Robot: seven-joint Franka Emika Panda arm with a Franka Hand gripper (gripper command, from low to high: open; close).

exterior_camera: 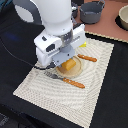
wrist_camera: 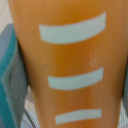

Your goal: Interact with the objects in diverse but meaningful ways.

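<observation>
My gripper holds a golden bread loaf [exterior_camera: 71,65] over a pale round plate [exterior_camera: 76,75] on the woven placemat [exterior_camera: 97,87]. My gripper [exterior_camera: 66,63] is down over the loaf with its jaws on either side of it. In the wrist view the loaf [wrist_camera: 70,55], marked with white slashes, fills the frame, and a grey-teal finger [wrist_camera: 9,75] presses against its side. An orange-handled fork [exterior_camera: 70,81] lies on the near side of the plate. An orange-handled knife [exterior_camera: 88,58] lies on the far side. Fish and sausage are out of view.
A grey pot [exterior_camera: 92,11] stands at the back on a brown surface. A pale bowl [exterior_camera: 123,17] is at the exterior view's back right. The placemat lies on a black table [exterior_camera: 117,100]. A black cable [exterior_camera: 17,57] runs at the exterior view's left.
</observation>
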